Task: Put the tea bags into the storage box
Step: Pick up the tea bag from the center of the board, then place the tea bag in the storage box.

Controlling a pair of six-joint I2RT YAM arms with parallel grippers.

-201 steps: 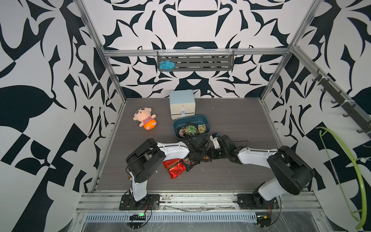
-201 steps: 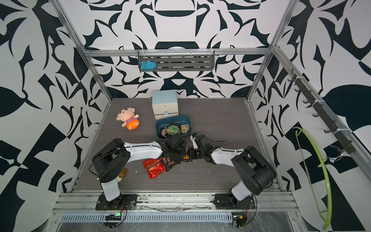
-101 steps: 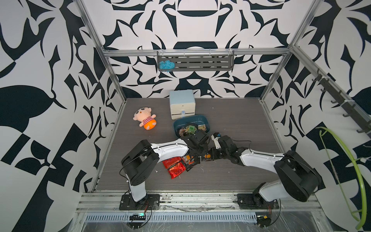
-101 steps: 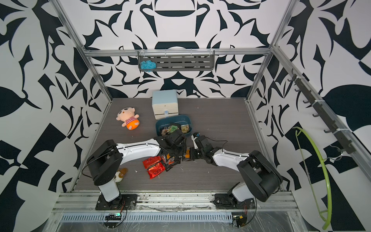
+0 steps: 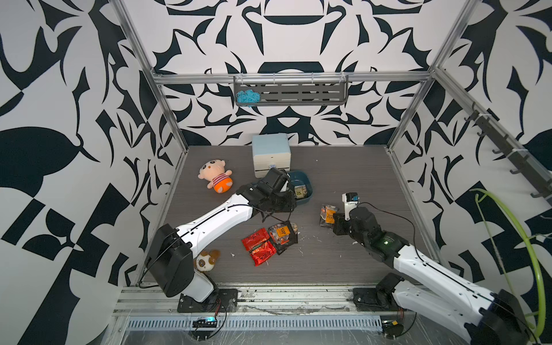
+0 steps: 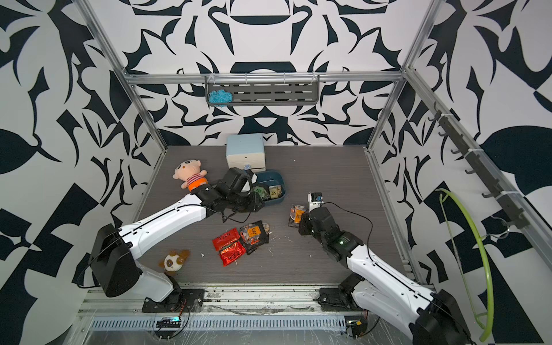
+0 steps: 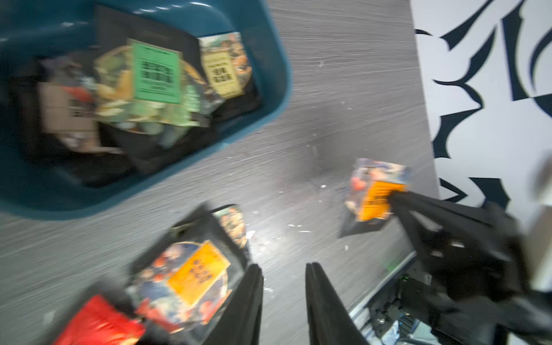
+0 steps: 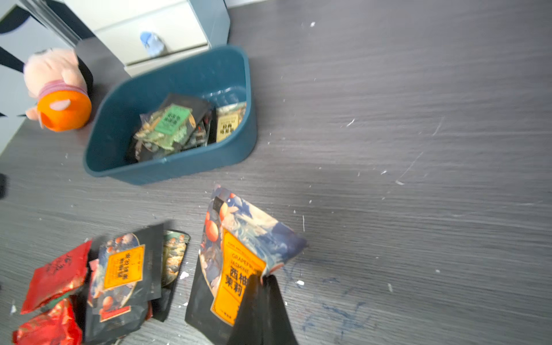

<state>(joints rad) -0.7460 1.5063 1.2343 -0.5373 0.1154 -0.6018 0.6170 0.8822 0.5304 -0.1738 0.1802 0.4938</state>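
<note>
At the middle of both top views, the storage box [image 5: 307, 191] [image 6: 279, 185]: teal, lidless, set on the grey desk [image 5: 343, 167] just in front of a pale blue drawer cabinet [image 5: 271, 155]. Inside it, several tea bags [image 8: 179, 134] heaped toward one end, among them a green-label sachet [image 8: 171, 121] and a cream-label sachet [image 8: 228, 124]. Over the box's left part in the top views, the left arm's wrist, hiding some of the tray. In the left wrist view, the left gripper [image 7: 283, 265] with jaws apart, only bare desk in the gap, nothing held. Right of centre in both top views, an orange-label tea bag [image 5: 328, 213] [image 6: 296, 214], apart from the box and pinched tight at one edge by the right gripper [image 8: 261, 279], jaws together on the foil. Sachet tilted up on end; impossible to tell whether its lower corner touches the desk. Below centre in the top views, loose on the desk: two red foil sachets [image 5: 255, 239] [image 5: 263, 253] side by side and touching, and just right of them a dark sachet with an orange label [image 5: 282, 233] overlapping another dark one. Left of the box, a pink plush doll [image 5: 216, 177] on its back. At lower left, beside the left arm's base, a small brown-and-white plush toy [image 5: 206, 261].
</note>
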